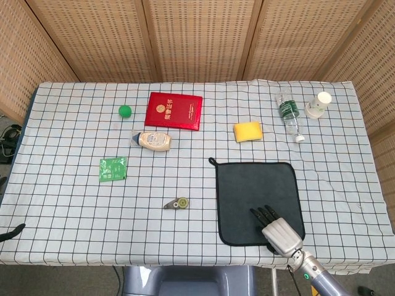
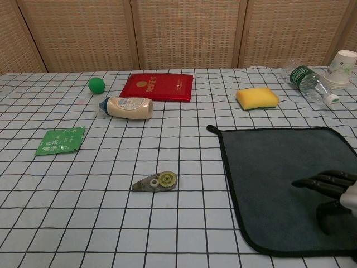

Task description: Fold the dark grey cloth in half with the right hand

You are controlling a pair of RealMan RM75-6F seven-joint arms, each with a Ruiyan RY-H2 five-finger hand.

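Observation:
The dark grey cloth lies flat and unfolded on the checked tablecloth, right of centre; the chest view shows the cloth with a small loop at its far left corner. My right hand rests on the cloth's near edge, fingers stretched out and apart, holding nothing. In the chest view the right hand enters from the right edge, dark fingertips pointing left on the fabric. My left hand shows only at the left edge of the head view.
A yellow sponge, a plastic bottle and a paper cup sit behind the cloth. To the left lie a correction tape, a green packet, a cream bottle, a red booklet and a green ball.

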